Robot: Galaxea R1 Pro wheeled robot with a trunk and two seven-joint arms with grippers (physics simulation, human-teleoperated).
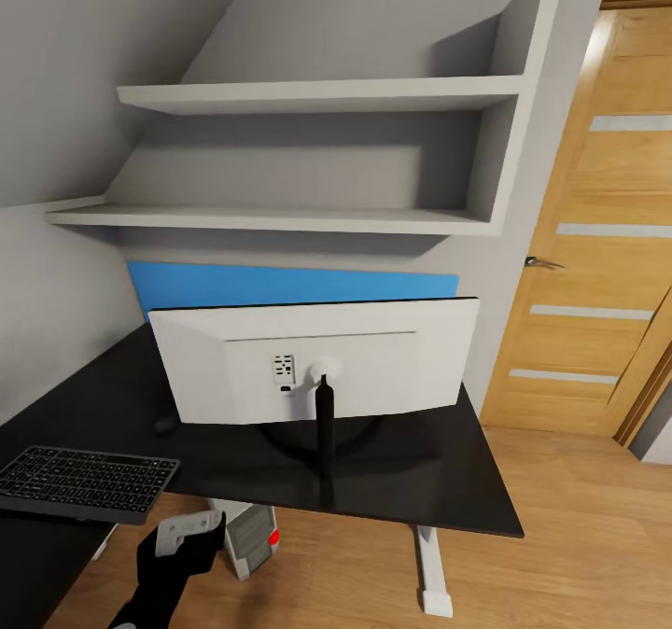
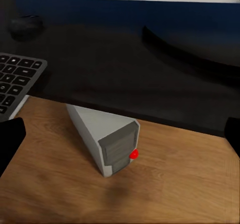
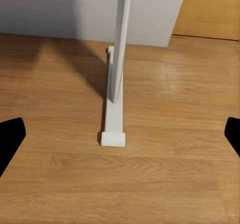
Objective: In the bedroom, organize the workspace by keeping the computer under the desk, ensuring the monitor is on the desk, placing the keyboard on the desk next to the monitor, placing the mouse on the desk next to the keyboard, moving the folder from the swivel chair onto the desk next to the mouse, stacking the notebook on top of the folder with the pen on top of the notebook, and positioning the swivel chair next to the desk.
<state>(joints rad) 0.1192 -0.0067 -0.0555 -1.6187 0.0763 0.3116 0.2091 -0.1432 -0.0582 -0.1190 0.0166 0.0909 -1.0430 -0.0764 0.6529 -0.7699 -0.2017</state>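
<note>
Head view: monitor (image 1: pixel 317 363) stands on the desk (image 1: pixel 439 480) back-first, keyboard (image 1: pixel 84 484) at the near edge, mouse (image 1: pixel 165 426) beside the screen. Left wrist view: computer (image 2: pixel 107 139) sits under the desk; left gripper (image 2: pixel 120 139) spread wide, empty. Right wrist view: right gripper (image 3: pixel 120 134) agape over a desk leg (image 3: pixel 117 69). Next, I reckon, seat the keyboard.

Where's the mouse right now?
In the head view the mouse sits on the desk, left of the monitor, beyond the keyboard.
</note>
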